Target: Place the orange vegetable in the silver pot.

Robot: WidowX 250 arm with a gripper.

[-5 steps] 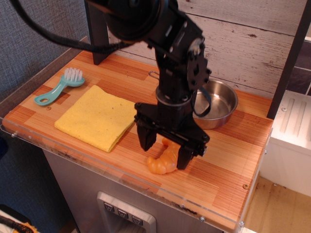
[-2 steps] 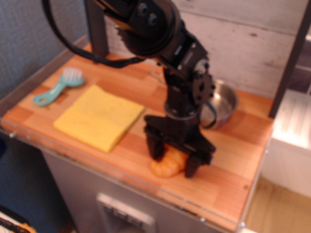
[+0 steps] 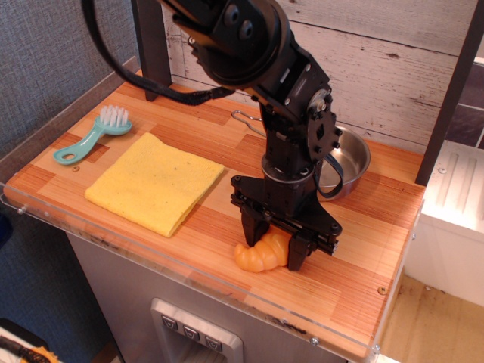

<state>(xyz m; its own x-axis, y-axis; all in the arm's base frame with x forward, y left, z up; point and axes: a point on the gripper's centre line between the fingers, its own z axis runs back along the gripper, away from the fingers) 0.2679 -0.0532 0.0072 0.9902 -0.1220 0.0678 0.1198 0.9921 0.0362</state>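
**Mia:** Where is the orange vegetable [image 3: 262, 254]?

**Ben:** It lies on the wooden table [image 3: 363, 265], near the front edge. It is curved and shiny, with little bumps along it.

**Mia:** What is the gripper [image 3: 274, 249] doing?

**Ben:** It points down over the toy. One black finger is on the left side of the toy and one is on the right side. The two fingers have closed in close to it, one on each side. I cannot tell if they are squeezing it or just touching it. The toy looks like it sits on the wood.

**Mia:** Where is the silver pot [image 3: 349, 160]?

**Ben:** It is behind the arm, toward the back right of the table. The black arm hides part of it. The inside that I can see is shiny. A thin wire handle [image 3: 243, 119] pokes out on the left side of the arm.

**Mia:** Is the toy in the pot?

**Ben:** No. The toy is in front and the pot is at the back, well apart.

**Mia:** What else is there?

**Ben:** A flat yellow cloth [image 3: 155, 181] lies to the left of the arm. A little teal brush [image 3: 94, 135] with white bristles lies past the cloth, near the left edge.
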